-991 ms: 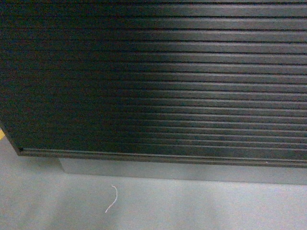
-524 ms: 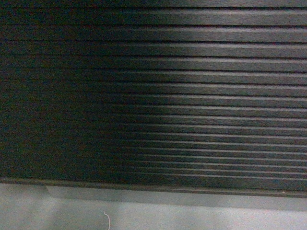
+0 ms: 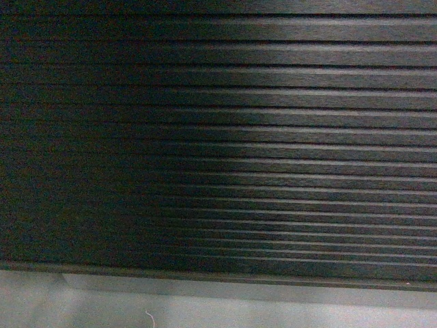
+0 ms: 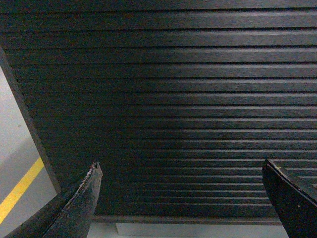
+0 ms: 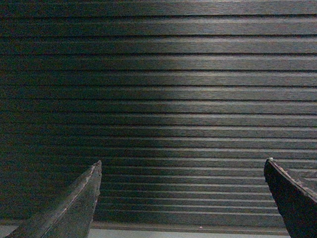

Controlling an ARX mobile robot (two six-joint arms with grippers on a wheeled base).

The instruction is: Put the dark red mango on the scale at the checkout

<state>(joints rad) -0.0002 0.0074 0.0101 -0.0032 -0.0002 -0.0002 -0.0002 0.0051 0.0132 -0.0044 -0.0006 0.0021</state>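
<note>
The checkout point(image 3: 218, 137) fills the head view with its dark, horizontally ribbed front panel; a grey plinth point(image 3: 273, 301) runs under it. The mango and the scale are out of view. My left gripper point(image 4: 181, 166) is open, nothing between its fingers, facing the ribbed checkout point(image 4: 168, 99) panel near its left corner. Likewise open and empty, my right gripper point(image 5: 182, 166) faces the checkout point(image 5: 158, 99) panel straight on. Neither gripper shows in the head view.
Grey floor point(image 3: 41, 307) lies below the plinth, with a small white thread point(image 3: 149, 316) on it. In the left wrist view the counter's left edge point(image 4: 27, 119) shows, with grey floor and a yellow floor line point(image 4: 20, 188) beyond it.
The head view has closed in on the counter front: the panel's bottom edge and plinth have dropped lower in frame, and the white thread has slid nearly out at the bottom.
</note>
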